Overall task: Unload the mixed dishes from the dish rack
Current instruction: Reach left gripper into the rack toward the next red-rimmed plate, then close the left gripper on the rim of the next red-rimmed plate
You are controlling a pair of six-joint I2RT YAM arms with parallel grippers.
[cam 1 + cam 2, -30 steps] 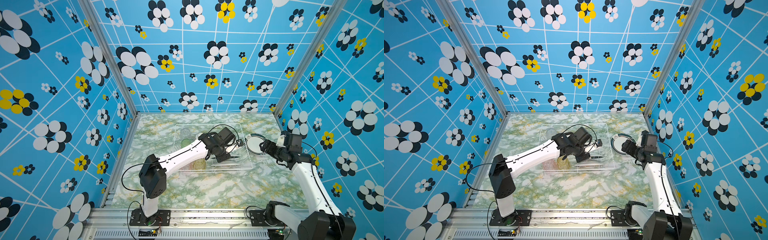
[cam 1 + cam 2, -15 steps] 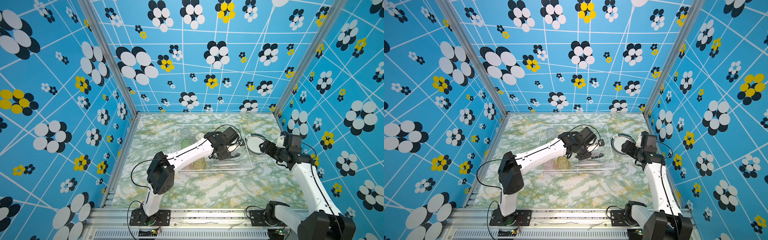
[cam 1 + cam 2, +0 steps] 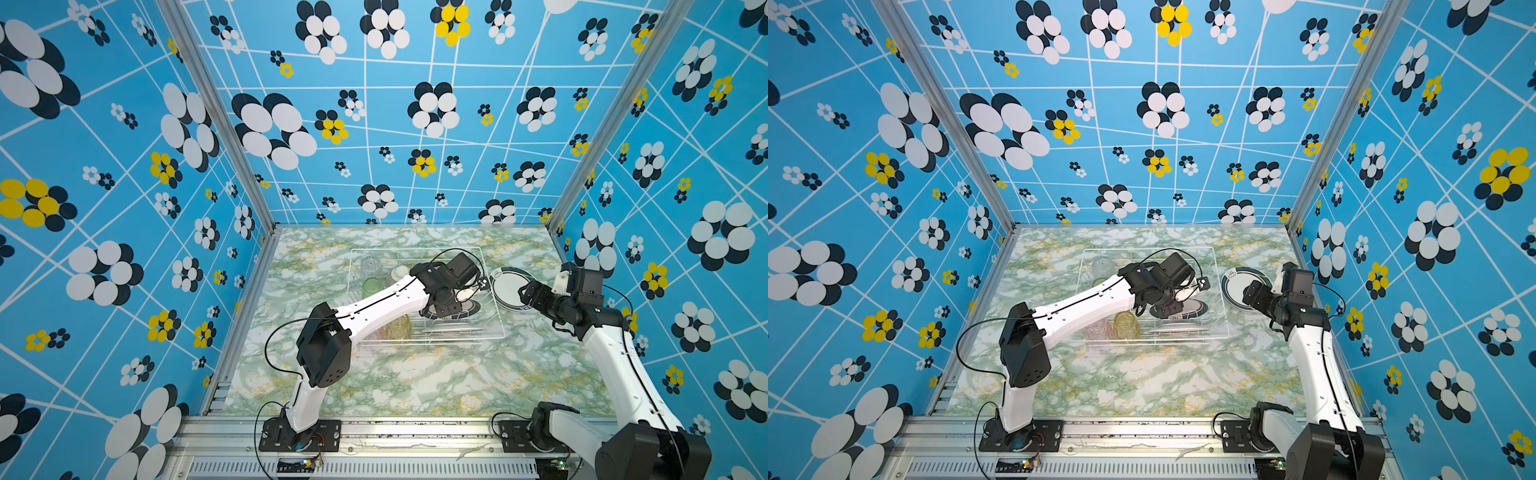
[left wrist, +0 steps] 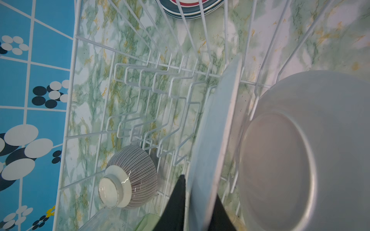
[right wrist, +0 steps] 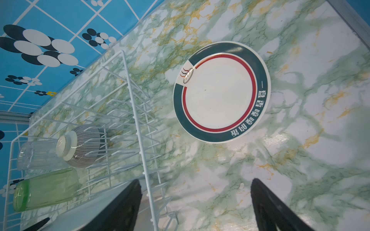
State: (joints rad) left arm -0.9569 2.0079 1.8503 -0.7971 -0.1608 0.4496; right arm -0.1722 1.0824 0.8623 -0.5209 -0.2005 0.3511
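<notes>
Step in hand: plate pick, grasp phase. Left tool (image 4: 199,190) is down inside the dish rack (image 3: 419,249). Its fingers (image 4: 176,202) sit on either face of an upright white plate (image 4: 216,130) slotted in the rack's divider prongs (image 4: 160,94). It looks pinched on the rim, not lifted yet. A second plate (image 4: 310,150) leans just beside it in the rack, back face to the wrist camera.

Right tool (image 5: 196,180) hangs spread wide and holds nothing, over the desk (image 3: 415,382) just outside the rack's side wall. A teal-rimmed plate (image 5: 220,92) lies flat on the desk near that same wall. The left wrist view hints at more than one rim there; can't confirm a stack.

Also in the rack:
- striped bowl (image 4: 132,178), upside down near the far wall
- clear tumbler (image 5: 36,154) and green tumbler (image 5: 46,190) next to the bowl
- pink tumbler (image 3: 1098,330) and amber tumbler (image 3: 1127,324) by the near wall
- more plates edge-on (image 3: 1177,330)

Judgement: early in the task, most of the load isn't out.

Next move: pull the plate straight up along the prongs until it clears the rack's rim, then carry it over the side wall to the flat plate. Risks: a thin rim grip can pivot, and the leaning neighbour is close enough to get dragged.
</notes>
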